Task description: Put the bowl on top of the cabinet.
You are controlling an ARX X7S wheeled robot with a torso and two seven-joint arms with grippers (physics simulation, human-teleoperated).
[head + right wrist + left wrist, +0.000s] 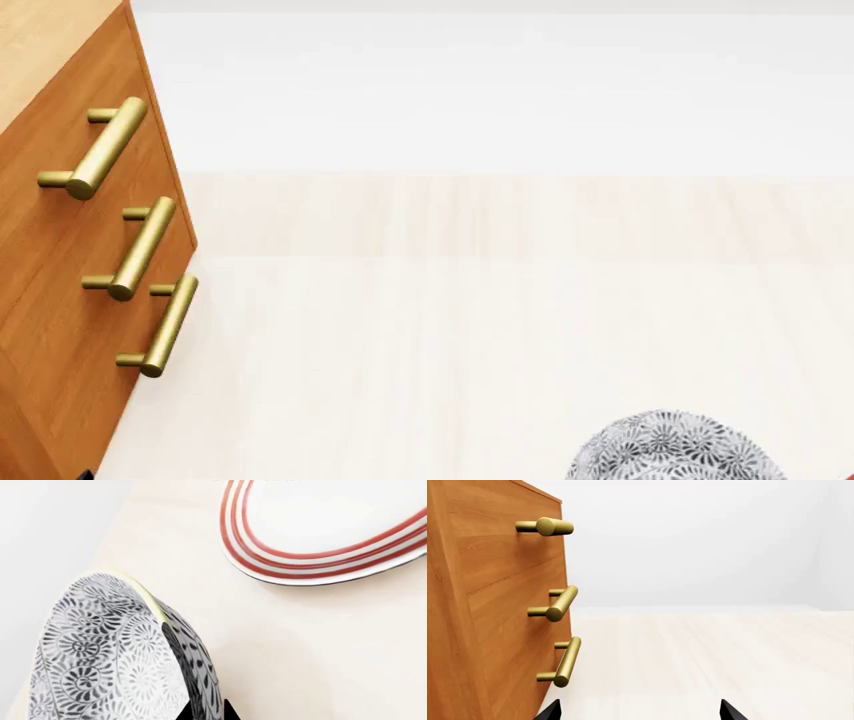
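— Item one, nearest: the bowl point(677, 447). Where was it?

— At the near right edge of the head view, its lower part cut off. In the right wrist view it sat tilted on edge, the right gripper point(205, 711) pinched on its wall just below the yellowish rim, one dark finger inside, one out. Whether it hung above the pale floor point(507, 330) or touched it could not be told.

— Handling notes?

— Judged ceramic: stiff, glazed, likely slippery, and breakable if dropped. A rim pinch was the only hold open to a narrow claw; the weight hanging off one side would tend to swing it.

— Next?

— A plate with red rings point(320, 530), lying beyond the bowl on the floor, partly out of frame.

— And the left side?

— The left gripper point(638, 712) showed only two black fingertips set wide apart, nothing between them.

— Farthest?

— The cabinet point(60, 300), at the left, three brass handles point(138, 249) visible. Only a sliver of its top showed, so the landing spot was mostly hidden.
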